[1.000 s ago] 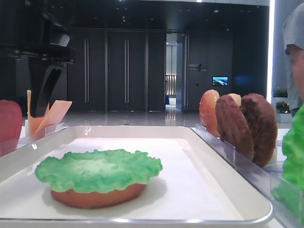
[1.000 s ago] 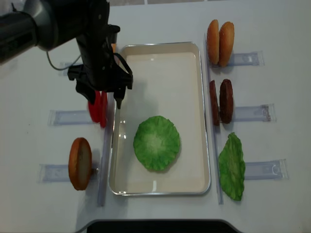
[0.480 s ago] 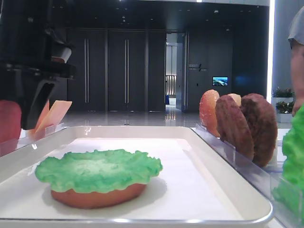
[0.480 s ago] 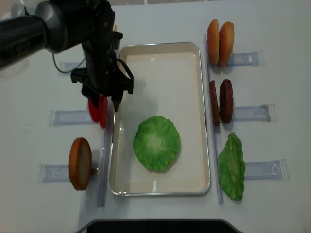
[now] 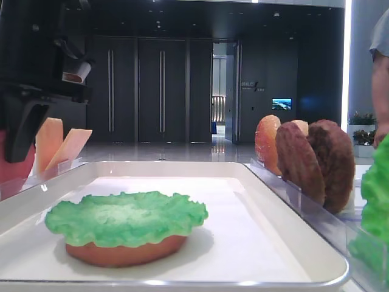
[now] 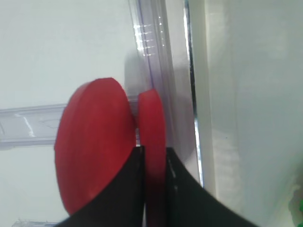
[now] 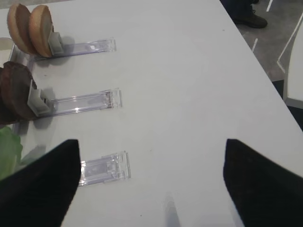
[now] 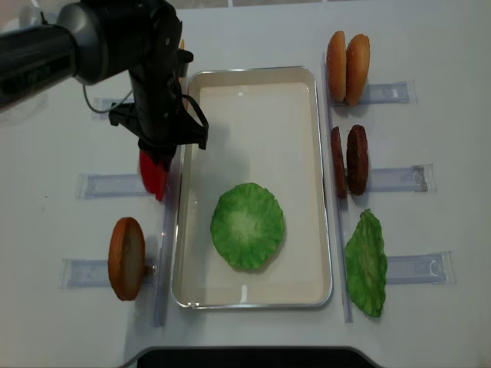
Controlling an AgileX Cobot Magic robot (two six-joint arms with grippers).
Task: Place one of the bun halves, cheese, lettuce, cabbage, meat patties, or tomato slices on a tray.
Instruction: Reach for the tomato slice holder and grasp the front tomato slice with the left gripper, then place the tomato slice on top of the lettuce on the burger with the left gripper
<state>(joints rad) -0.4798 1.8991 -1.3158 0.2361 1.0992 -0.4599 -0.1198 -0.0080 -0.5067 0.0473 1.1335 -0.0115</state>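
Two red tomato slices [image 6: 92, 142] stand on edge in a clear holder left of the tray [image 8: 253, 71]. My left gripper [image 6: 154, 150] is shut on the slice nearest the tray [image 6: 152, 118], one black finger on each face; from overhead the left gripper [image 8: 159, 156] sits right over the tomato slices [image 8: 153, 176]. In the tray a green lettuce leaf [image 8: 247, 226] lies on a bun half [image 5: 124, 252]. Off to the right, my right gripper [image 7: 151, 184] is open over bare table.
Holders flank the tray: a bun half [image 8: 126, 258] front left, cheese [image 5: 61, 146] back left, two bun halves [image 8: 347, 67], meat patties [image 8: 349, 159] and a second lettuce leaf [image 8: 367, 263] on the right. A person [image 5: 380, 73] stands at the right edge.
My left gripper has come down over the tomato slices and shut on the slice nearest the tray. The right arm has not moved.
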